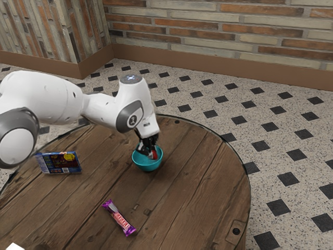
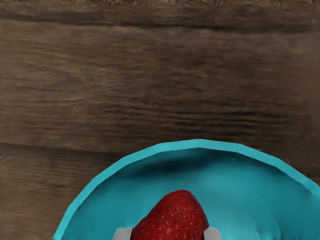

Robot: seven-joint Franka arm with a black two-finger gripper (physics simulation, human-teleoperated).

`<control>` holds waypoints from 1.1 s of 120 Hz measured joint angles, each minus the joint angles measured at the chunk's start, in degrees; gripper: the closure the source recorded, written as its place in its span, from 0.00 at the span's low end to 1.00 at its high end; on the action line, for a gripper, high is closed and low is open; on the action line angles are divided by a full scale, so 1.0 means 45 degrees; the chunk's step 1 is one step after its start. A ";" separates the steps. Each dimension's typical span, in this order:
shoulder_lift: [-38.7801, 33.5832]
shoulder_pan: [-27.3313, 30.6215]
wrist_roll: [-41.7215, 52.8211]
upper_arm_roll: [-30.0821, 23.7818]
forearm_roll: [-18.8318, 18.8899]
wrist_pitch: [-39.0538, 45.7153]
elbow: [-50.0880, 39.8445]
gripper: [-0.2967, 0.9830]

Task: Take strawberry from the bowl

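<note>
Brick wall (image 1: pixel 223 31), tiled floor (image 1: pixel 208 96); round wooden table (image 1: pixel 192 182). Pincer (image 1: pixel 151 152) clamps strawberry (image 2: pixel 172 217) between its fingertips, at the bowl's (image 1: pixel 148 165) opening.

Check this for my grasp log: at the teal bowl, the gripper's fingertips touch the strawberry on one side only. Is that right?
Not quite: the gripper has a fingertip against each of two opposite sides of the strawberry, as the wrist view shows. It is at the teal bowl.
</note>
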 joint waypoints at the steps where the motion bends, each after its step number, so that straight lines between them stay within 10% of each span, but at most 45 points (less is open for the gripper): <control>1: -0.0124 -0.0018 -0.0006 0.0002 0.0000 0.0005 -0.0110 0.75; 56: -0.2554 -0.1775 -0.1398 -0.0735 -0.0144 0.0151 -0.4434 0.76; 83: -0.3615 -0.2172 -0.1972 -0.0662 -0.0259 0.0051 -0.4428 0.43; 106: -0.6922 -0.1108 -0.4070 0.1162 0.0309 -0.3471 -0.0062 0.31; 132: -0.7845 0.1547 -0.7166 0.0532 0.1487 -0.7624 0.1597 0.26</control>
